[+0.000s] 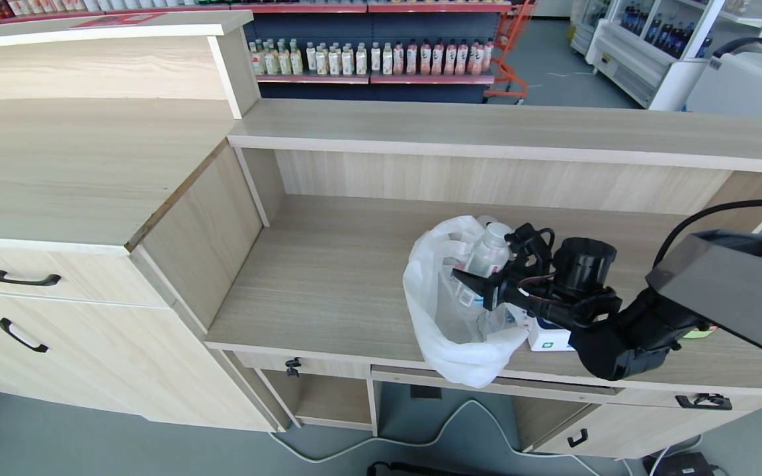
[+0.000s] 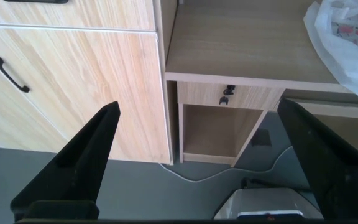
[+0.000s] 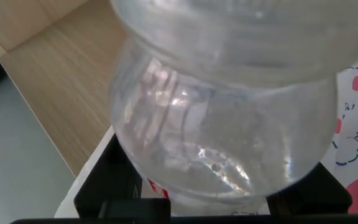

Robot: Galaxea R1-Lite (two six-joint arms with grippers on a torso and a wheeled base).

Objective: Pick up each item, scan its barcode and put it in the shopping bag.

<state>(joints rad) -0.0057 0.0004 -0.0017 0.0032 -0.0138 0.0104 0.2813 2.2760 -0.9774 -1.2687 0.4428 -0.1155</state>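
My right gripper [image 1: 487,285] is shut on a clear plastic bottle [image 1: 491,254] with a white cap, holding it tilted in the mouth of the white shopping bag [image 1: 444,337] on the counter shelf. Close up, the bottle [image 3: 229,124] sits between the dark fingers [image 3: 107,186] of the right gripper [image 3: 216,202], with printed packaging just behind it. My left gripper [image 2: 197,162] hangs open and holds nothing, low in front of the counter above the grey floor. The bag [image 2: 347,37] lies off to its far side.
A small white box [image 1: 550,336] lies on the counter shelf [image 1: 328,277] against the bag, under my right arm. A raised ledge [image 1: 513,132] runs behind, and a taller cabinet with drawers [image 1: 37,277] stands on the left. Cables lie on the floor below.
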